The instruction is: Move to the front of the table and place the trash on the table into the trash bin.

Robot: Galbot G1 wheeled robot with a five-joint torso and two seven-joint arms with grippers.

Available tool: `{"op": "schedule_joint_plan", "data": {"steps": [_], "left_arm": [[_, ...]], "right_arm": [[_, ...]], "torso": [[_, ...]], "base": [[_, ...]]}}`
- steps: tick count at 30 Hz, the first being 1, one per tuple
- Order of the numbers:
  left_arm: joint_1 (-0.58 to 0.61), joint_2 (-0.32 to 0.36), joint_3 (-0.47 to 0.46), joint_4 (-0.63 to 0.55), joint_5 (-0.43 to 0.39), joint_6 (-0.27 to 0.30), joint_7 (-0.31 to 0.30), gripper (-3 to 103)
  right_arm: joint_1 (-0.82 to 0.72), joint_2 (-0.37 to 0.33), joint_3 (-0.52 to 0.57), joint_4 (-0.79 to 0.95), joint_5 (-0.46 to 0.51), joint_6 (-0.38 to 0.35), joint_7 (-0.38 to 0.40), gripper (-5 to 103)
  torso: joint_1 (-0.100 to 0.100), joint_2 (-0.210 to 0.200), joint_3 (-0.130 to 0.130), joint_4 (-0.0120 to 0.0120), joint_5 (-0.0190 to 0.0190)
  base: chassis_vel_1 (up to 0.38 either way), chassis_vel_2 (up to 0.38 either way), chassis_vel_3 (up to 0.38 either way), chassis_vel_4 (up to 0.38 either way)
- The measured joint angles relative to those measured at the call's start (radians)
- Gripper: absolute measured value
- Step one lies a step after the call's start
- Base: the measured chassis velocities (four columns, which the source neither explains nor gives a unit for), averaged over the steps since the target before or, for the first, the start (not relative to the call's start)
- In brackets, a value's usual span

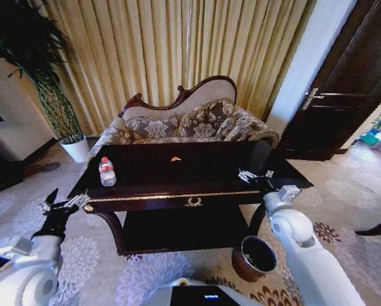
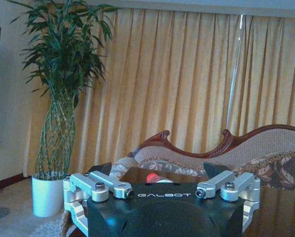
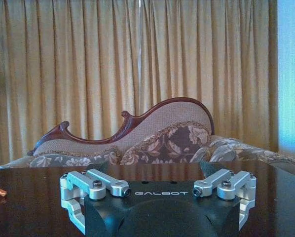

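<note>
Gold pleated curtains (image 1: 178, 51) hang across the back wall. Before them stands a sofa (image 1: 190, 121) with a carved dark-wood back and floral cushions. A tall plant (image 1: 47, 83) with a braided stem grows from a white pot (image 1: 76, 148) at the left, beside a pale wall (image 1: 12, 137). At the right a white wall strip (image 1: 308, 64) meets a dark wooden door (image 1: 346, 89). The carpet (image 1: 107, 268) is pale grey with round flower patterns.
</note>
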Motion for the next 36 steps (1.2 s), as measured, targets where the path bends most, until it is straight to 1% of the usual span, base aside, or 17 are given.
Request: {"op": "schedule_joint_plan", "data": {"steps": [3, 10, 13, 14, 17, 18, 21, 22, 24, 25, 26, 28, 30, 34, 36], "left_arm": [[0.002, 0.000, -0.005, -0.007, -0.001, -0.001, -0.012, 100], [0.015, -0.007, -0.018, -0.016, -0.003, -0.004, -0.011, 100], [0.017, -0.013, -0.014, -0.017, -0.003, -0.011, -0.012, 100], [0.017, -0.013, -0.014, -0.017, -0.003, -0.011, -0.012, 100], [0.017, -0.014, -0.012, -0.021, -0.003, -0.013, -0.012, 100], [0.017, -0.014, -0.012, -0.021, -0.003, -0.013, -0.012, 100], [0.017, -0.014, -0.009, -0.022, -0.002, -0.013, -0.012, 100], [0.017, -0.014, -0.009, -0.022, -0.002, -0.013, -0.012, 100], [0.017, -0.014, -0.007, -0.018, -0.002, -0.013, -0.012, 100], [0.017, -0.014, -0.007, -0.018, -0.002, -0.013, -0.012, 100], [0.017, -0.013, -0.006, -0.016, -0.002, -0.013, -0.012, 100], [0.017, -0.012, -0.006, -0.016, -0.002, -0.013, -0.012, 100], [0.017, -0.006, -0.010, -0.017, -0.002, -0.009, -0.012, 100], [0.016, -0.004, -0.011, -0.018, -0.002, -0.006, -0.012, 100], [0.016, -0.006, -0.011, -0.019, -0.002, -0.004, -0.012, 100]], "right_arm": [[0.001, -0.006, -0.008, 0.002, 0.013, -0.001, -0.012, 100], [0.026, -0.024, -0.046, -0.011, 0.028, -0.002, -0.016, 100], [0.049, -0.049, -0.065, -0.024, 0.073, -0.011, -0.016, 100], [0.049, -0.049, -0.065, -0.024, 0.073, -0.011, -0.016, 100], [0.089, -0.098, -0.099, -0.042, 0.117, -0.026, -0.016, 100], [0.089, -0.098, -0.099, -0.042, 0.117, -0.026, -0.016, 100], [0.127, -0.142, -0.149, -0.055, 0.172, -0.044, -0.016, 100], [0.127, -0.142, -0.149, -0.055, 0.172, -0.044, -0.016, 100], [0.163, -0.176, -0.188, -0.074, 0.194, -0.053, -0.016, 100], [0.163, -0.176, -0.188, -0.074, 0.194, -0.053, -0.016, 100], [0.194, -0.197, -0.217, -0.091, 0.200, -0.055, -0.019, 100], [0.209, -0.206, -0.229, -0.098, 0.204, -0.055, -0.020, 100], [0.269, -0.232, -0.272, -0.125, 0.227, -0.056, -0.020, 100], [0.324, -0.250, -0.305, -0.146, 0.243, -0.060, -0.020, 100], [0.394, -0.268, -0.350, -0.170, 0.266, -0.072, -0.020, 100]], "torso": [[0.000, 0.000, 0.000, 0.0001, 0.0000], [-0.001, 0.001, 0.000, 0.0003, 0.0000], [0.000, 0.000, 0.000, 0.0001, 0.0000], [0.000, 0.000, 0.000, 0.0001, 0.0000], [0.000, 0.000, 0.000, 0.0002, 0.0000], [0.000, 0.000, 0.000, 0.0002, 0.0000], [0.000, 0.000, 0.000, 0.0002, 0.0001], [0.000, 0.000, 0.000, 0.0002, 0.0001], [0.000, 0.000, 0.000, 0.0002, 0.0000], [0.000, 0.000, 0.000, 0.0002, 0.0000], [0.000, 0.000, 0.000, 0.0002, 0.0000], [0.000, 0.000, 0.000, 0.0003, -0.0001], [0.000, 0.000, 0.000, 0.0001, 0.0000], [0.000, 0.000, 0.000, 0.0001, 0.0000], [0.000, 0.000, 0.000, 0.0002, -0.0001]], "base": [[0.000, 0.000, 0.000, 0.000], [0.000, 0.000, 0.000, 0.000], [0.000, 0.000, 0.000, 0.000], [0.000, 0.000, 0.000, 0.000], [0.000, 0.000, 0.000, 0.000], [0.000, 0.000, 0.000, 0.000], [0.000, 0.000, 0.000, 0.000], [0.000, 0.000, 0.000, 0.000], [0.000, 0.000, 0.000, 0.000], [0.000, 0.000, 0.000, 0.000], [0.000, 0.000, 0.000, 0.000], [0.000, 0.000, 0.000, 0.000], [0.000, 0.000, 0.000, 0.000], [0.000, 0.000, 0.000, 0.000], [0.000, 0.000, 0.000, 0.000]]}}
